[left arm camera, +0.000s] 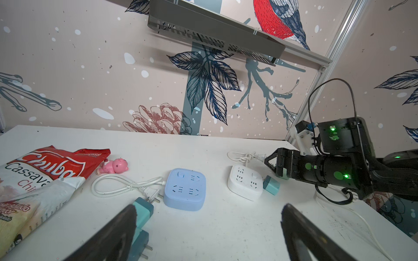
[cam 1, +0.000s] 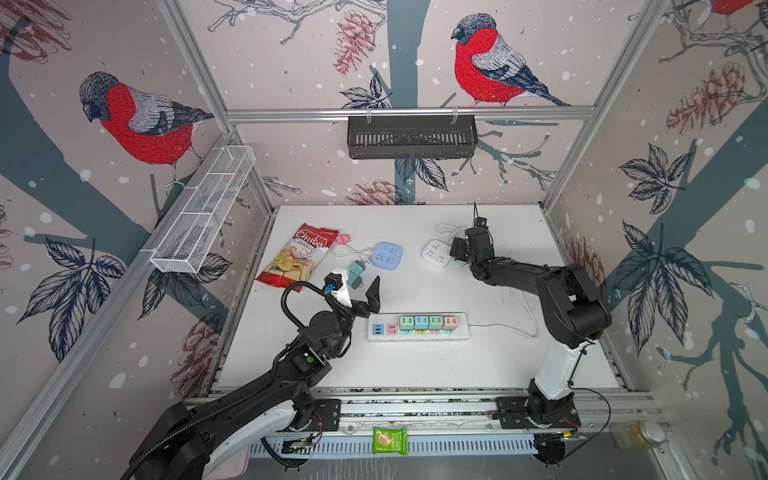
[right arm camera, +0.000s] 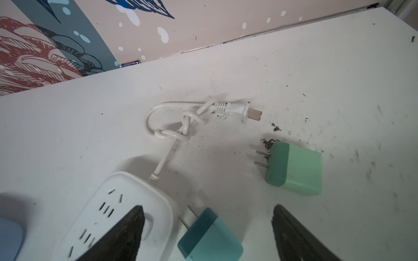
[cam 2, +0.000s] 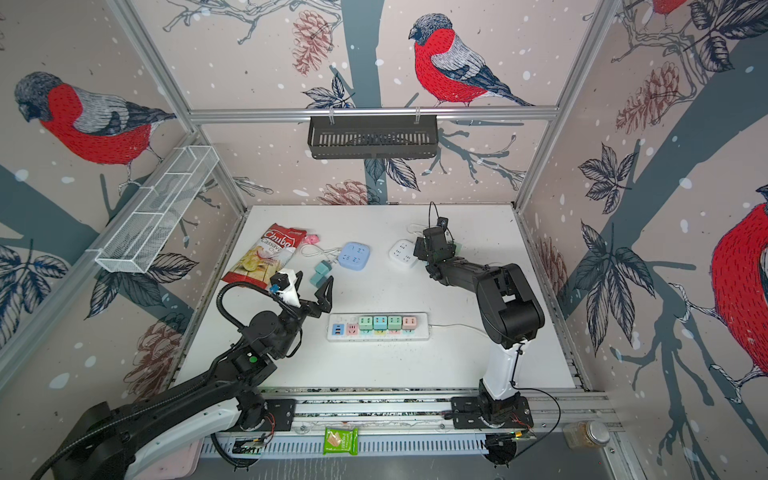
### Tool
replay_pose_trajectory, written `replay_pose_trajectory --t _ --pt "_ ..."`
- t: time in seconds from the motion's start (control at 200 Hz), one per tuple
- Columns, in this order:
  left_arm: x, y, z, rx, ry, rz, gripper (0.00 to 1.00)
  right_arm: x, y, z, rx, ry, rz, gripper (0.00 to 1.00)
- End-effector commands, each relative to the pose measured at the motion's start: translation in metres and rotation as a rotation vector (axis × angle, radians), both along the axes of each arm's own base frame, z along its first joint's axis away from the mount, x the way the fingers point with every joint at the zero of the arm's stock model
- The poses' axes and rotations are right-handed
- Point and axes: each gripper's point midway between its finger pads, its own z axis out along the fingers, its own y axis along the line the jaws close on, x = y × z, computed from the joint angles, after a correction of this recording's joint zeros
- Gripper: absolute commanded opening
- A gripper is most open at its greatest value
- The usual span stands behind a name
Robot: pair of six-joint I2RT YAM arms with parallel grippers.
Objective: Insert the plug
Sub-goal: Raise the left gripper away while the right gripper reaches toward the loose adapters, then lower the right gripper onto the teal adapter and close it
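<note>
Plug (right arm camera: 210,235), teal with a darker cap, lies flat on the desk (right arm camera: 339,90) between the spread fingers of the right tool (right arm camera: 208,211) and touches neither. That tool stands apart and empty, probably lined up to close on the plug's sides. The plug's prongs point toward the white socket cube (right arm camera: 126,210) just beside it, which sits partly under one finger. A little beyond the tool lies a green plug (right arm camera: 294,168), also on its side. Farther still is the cube's knotted cord (right arm camera: 178,126), tied up, it seems, to keep it short. The left tool (left arm camera: 209,208) is likewise apart and empty, with two more teal plugs (left arm camera: 142,211) just beside one finger and a blue socket cube (left arm camera: 184,189) beyond. In a top view the power strip (cam 1: 417,327), well away from the right tool, carries four plugs.
</note>
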Motion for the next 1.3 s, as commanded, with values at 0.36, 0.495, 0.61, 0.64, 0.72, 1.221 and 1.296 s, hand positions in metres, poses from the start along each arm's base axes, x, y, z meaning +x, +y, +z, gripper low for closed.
replay_pose_trajectory --t 0.36,0.495,0.61,0.64,0.72,1.221,1.296 --pt "-0.004 -0.007 0.007 -0.049 -0.001 -0.053 0.99 -0.006 -0.012 -0.047 -0.081 0.118 -0.042 0.89" --pt "-0.004 -0.009 0.007 -0.049 0.002 -0.062 0.99 -0.016 -0.017 -0.047 -0.07 0.105 -0.055 0.9" --pt "-0.005 -0.01 0.006 -0.046 0.004 -0.071 0.99 -0.022 -0.019 -0.044 -0.063 0.092 -0.062 0.9" --pt "-0.005 -0.01 0.007 -0.046 0.003 -0.071 0.99 -0.023 -0.021 -0.043 -0.063 0.088 -0.066 0.9" --pt "-0.005 -0.009 0.007 -0.042 0.001 -0.064 0.99 -0.03 -0.025 -0.041 -0.06 0.072 -0.077 0.9" --pt "-0.001 -0.011 -0.003 -0.02 0.02 -0.056 0.99 -0.06 -0.023 -0.024 0.062 -0.016 -0.056 0.88" --pt "0.0 -0.01 -0.003 -0.02 0.02 -0.05 0.99 -0.057 -0.017 -0.019 0.064 -0.023 -0.042 0.87"
